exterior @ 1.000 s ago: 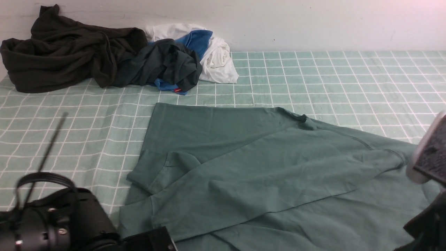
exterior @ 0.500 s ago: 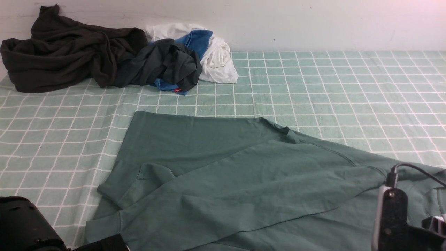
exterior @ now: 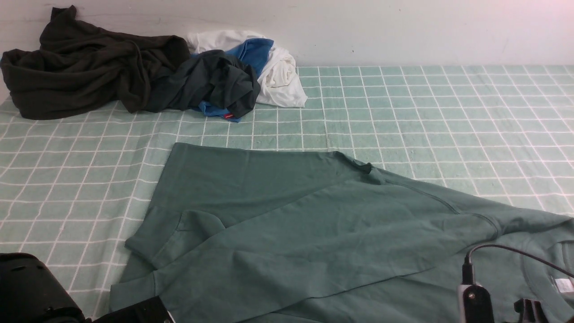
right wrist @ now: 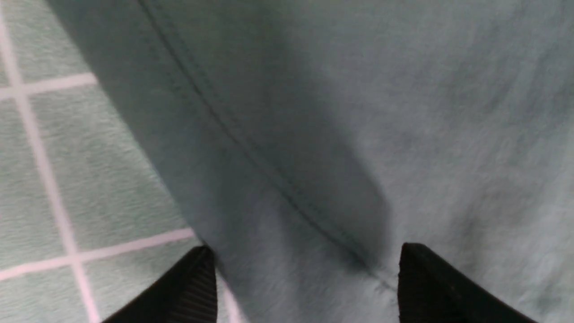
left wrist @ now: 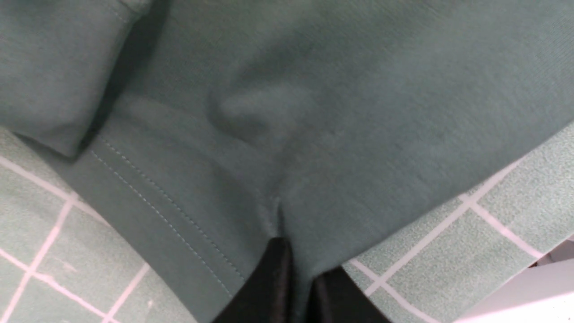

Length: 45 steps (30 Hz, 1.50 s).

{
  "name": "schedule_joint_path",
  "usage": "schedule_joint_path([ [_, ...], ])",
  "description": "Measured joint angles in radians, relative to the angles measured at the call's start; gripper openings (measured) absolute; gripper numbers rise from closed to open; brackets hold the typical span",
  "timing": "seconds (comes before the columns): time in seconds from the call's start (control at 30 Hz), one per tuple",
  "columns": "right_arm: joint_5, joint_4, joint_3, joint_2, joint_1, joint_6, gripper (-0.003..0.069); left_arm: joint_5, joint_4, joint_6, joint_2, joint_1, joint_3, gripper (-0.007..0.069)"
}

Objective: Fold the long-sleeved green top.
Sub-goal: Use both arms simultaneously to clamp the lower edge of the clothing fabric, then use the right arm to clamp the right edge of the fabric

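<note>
The green long-sleeved top (exterior: 314, 224) lies spread along the near edge of the green-checked counter (exterior: 448, 112); a white wall (exterior: 403, 31) stands behind. Left fingers (left wrist: 273, 287) pinch its edge; right fingers (right wrist: 188, 287) gape wide above it.

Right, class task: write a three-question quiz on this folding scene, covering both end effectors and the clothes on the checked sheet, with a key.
1. True or false: the left end effector is shut on the green top.
2. The right end effector is: A) shut on cloth, B) open above the top, C) out of view.
3. Fill in: in the front view, the heap of other clothes lies at the far ___.
Key: 1 true; 2 B; 3 left.
</note>
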<state>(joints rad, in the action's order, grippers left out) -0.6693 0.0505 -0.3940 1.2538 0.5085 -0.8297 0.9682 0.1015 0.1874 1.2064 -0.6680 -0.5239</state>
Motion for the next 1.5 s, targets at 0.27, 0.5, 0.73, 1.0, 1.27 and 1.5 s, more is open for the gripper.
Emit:
schedule_joint_path([
  [0.27,-0.026,0.0,-0.014,0.043,0.0,-0.004,0.0403,0.0,0.0,0.003,0.0,0.0,0.001,0.0006],
  [0.5,-0.037,0.005,-0.014,0.022,0.002,-0.004,0.0163,0.024,0.0,-0.001,0.0,0.0,-0.015,0.0006],
  [0.73,-0.218,0.091,-0.163,-0.055,0.002,-0.004,0.0008,0.081,0.096,-0.096,0.0,0.003,-0.202,0.0007],
  [1.0,-0.153,0.176,-0.441,0.031,-0.129,0.048,0.0008,0.086,0.198,-0.043,0.138,0.181,-0.577,0.0017],
  [1.27,-0.046,0.063,-0.752,0.353,-0.328,0.058,0.0008,-0.021,0.206,0.035,0.509,0.378,-0.947,0.0017],
  [1.5,-0.027,0.032,-0.975,0.637,-0.365,0.157,0.0032,-0.054,0.202,0.039,0.83,0.433,-1.204,0.0052],
])
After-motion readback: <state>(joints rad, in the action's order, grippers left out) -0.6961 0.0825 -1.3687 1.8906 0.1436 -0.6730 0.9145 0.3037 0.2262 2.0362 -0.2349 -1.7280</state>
